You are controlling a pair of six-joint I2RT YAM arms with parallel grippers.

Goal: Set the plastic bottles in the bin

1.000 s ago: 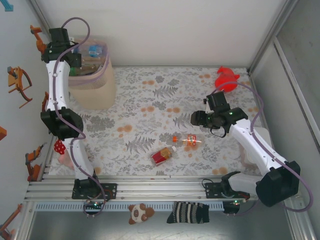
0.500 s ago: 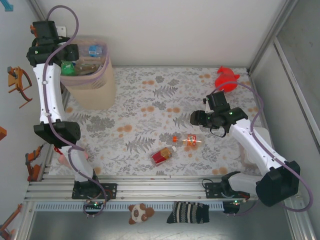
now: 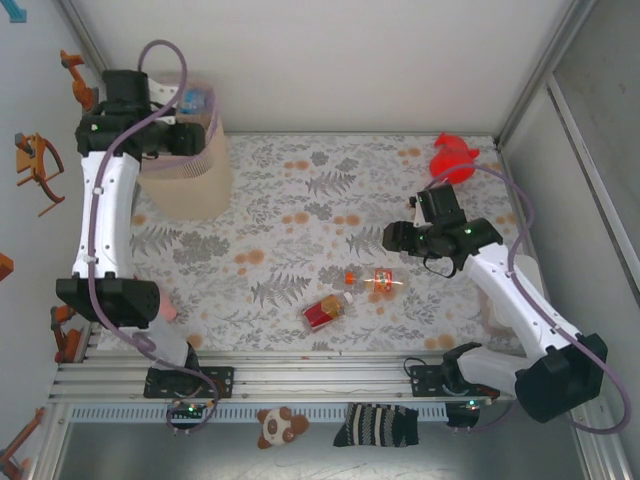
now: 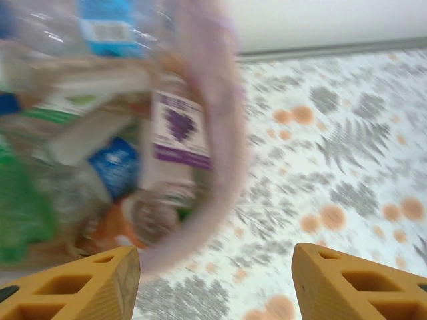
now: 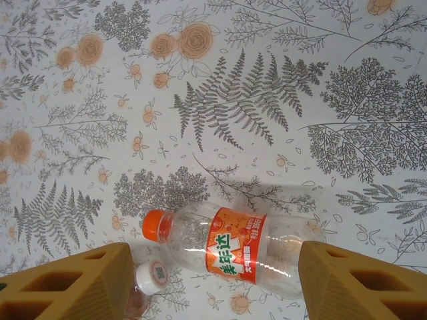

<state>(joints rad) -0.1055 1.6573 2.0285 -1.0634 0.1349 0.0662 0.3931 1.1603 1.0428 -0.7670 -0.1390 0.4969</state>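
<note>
The clear orange-labelled bottle [image 5: 243,252], lying on the desk [image 5: 267,100] below the open, empty right tool [image 3: 395,240], looks light, thin-walled, slick and apt to roll, so pinch its labelled middle; the left tool [image 4: 215,267] hangs open over the bin [image 3: 190,190].

Bare table [image 3: 300,200] gives wide room between the bin [image 3: 195,190] and two bottles [image 3: 378,280] lying near the front. The left arm [image 3: 100,210] hangs over the bin's mouth (crammed full); a red toy [image 3: 455,160] sits far right.
</note>
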